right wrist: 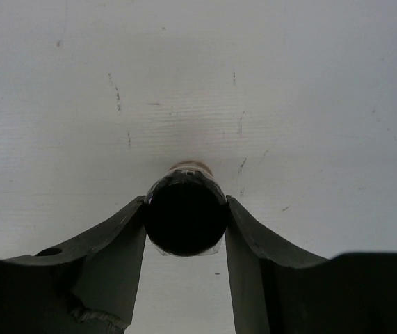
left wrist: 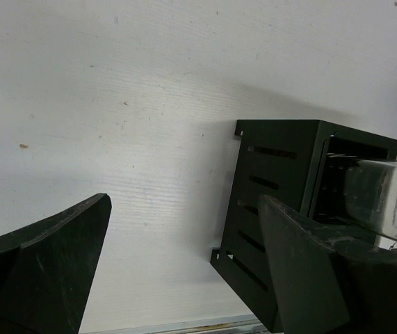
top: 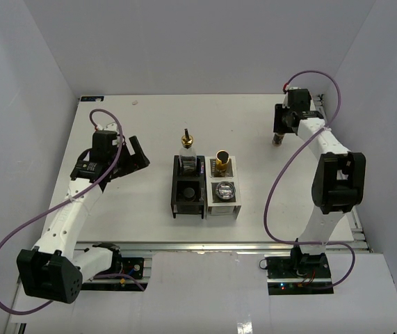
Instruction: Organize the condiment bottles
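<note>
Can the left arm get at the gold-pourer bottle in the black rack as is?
Likely yes: the left gripper is open, empty, beside the black rack; the pourer bottle sticks up above the rack, nothing between them.

No text, label, brand name, number or sign can be read in any of the three views; surfaces that might carry markings are too small or too blurred to make out
</note>
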Robot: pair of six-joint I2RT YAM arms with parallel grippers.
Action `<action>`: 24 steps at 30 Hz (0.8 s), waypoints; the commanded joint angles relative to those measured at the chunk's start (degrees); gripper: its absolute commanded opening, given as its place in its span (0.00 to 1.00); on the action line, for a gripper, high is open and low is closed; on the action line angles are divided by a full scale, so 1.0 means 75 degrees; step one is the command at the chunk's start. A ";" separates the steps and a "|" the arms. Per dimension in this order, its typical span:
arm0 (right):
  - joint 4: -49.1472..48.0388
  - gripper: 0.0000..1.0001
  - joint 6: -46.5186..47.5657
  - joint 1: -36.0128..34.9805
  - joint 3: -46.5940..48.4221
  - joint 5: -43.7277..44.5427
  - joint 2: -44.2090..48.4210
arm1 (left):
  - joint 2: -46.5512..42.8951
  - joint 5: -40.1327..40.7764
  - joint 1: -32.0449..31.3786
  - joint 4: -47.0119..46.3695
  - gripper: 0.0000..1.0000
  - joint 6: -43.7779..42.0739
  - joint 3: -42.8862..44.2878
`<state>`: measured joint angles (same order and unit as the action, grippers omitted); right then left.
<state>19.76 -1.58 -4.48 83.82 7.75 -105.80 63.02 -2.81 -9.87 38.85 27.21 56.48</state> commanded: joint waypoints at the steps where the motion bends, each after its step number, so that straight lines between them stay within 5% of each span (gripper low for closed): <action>1: 0.0873 0.08 0.0172 -0.0140 0.1047 -0.0023 0.1208 | -0.0153 -0.0069 0.0015 -0.0104 0.98 -0.0198 -0.0245; 14: 0.1210 0.08 -0.0081 -0.1850 -0.0065 -0.2050 0.4995 | -0.0703 -0.0012 0.0015 0.0515 0.98 -0.0277 -0.0125; 24: 0.0453 0.08 -0.0802 -0.3493 -0.1560 -0.3283 0.6436 | -0.0856 -0.0030 0.0015 0.0925 0.98 -0.0066 0.0174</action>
<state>28.00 -4.20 -27.57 76.25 -11.15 -60.72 58.29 -2.84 -9.87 44.32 25.89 55.21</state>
